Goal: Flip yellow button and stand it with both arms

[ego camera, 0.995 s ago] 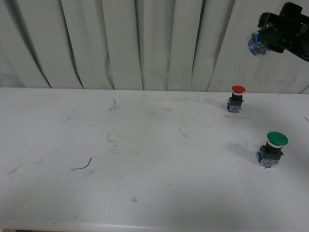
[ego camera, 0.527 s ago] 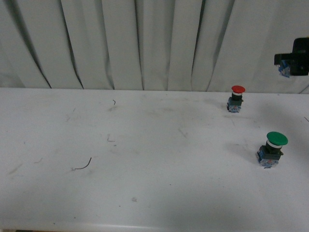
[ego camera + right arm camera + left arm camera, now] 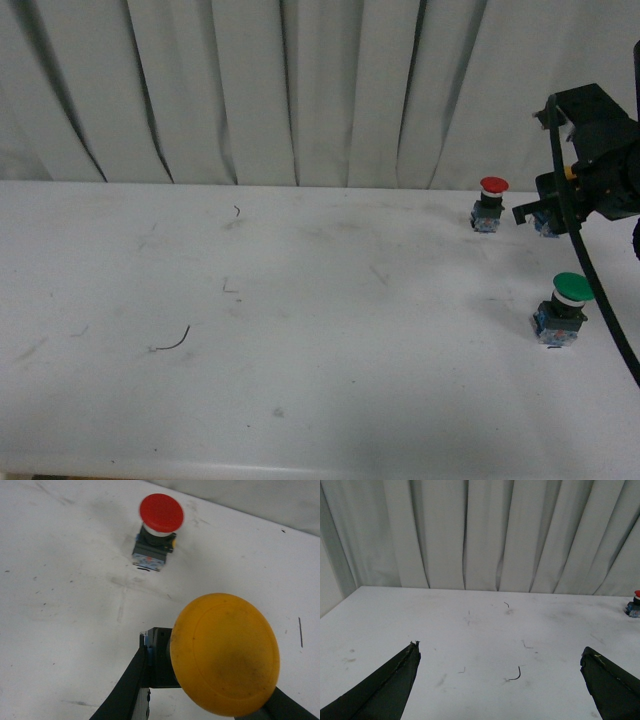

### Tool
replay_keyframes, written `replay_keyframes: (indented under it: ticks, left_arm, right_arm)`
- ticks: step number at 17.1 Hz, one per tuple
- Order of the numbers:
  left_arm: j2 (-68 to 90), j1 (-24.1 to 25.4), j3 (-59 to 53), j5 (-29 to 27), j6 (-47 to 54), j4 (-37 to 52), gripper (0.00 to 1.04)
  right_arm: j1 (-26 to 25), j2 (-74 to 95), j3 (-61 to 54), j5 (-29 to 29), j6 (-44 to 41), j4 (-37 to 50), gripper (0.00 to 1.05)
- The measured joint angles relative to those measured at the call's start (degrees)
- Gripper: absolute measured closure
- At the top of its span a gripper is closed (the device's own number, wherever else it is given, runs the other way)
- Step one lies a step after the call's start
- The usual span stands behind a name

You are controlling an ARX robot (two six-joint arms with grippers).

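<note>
Yellow button [image 3: 225, 652], lower right of frame: right gripper [image 3: 541, 214] clamped behind cap. Judged light, rigid; domed cap slick, so take square body. Left gripper [image 3: 500, 680] jaws apart, empty.

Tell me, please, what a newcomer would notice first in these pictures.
The yellow button fills the right wrist view, gripped in the right claw down near the white table at its far right. Close beside it the red button stands upright, and the green button stands nearer the robot. The left claw hangs wide open, holding nothing.
</note>
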Motion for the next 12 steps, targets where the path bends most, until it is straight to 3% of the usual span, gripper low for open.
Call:
replay_keyframes:
  ticks: [5, 12]
  left_arm:
    - [0.0, 0.0, 0.0, 0.0, 0.0, 0.0, 0.07]
    - [0.0, 0.0, 0.0, 0.0, 0.0, 0.0, 0.07]
  right_arm:
    - [1.8, 4.8, 5.4, -1.5, -7.6, -4.1, 0.68]
    - [0.8, 12.0, 10.8, 0.0, -8.6, -6.1, 0.68]
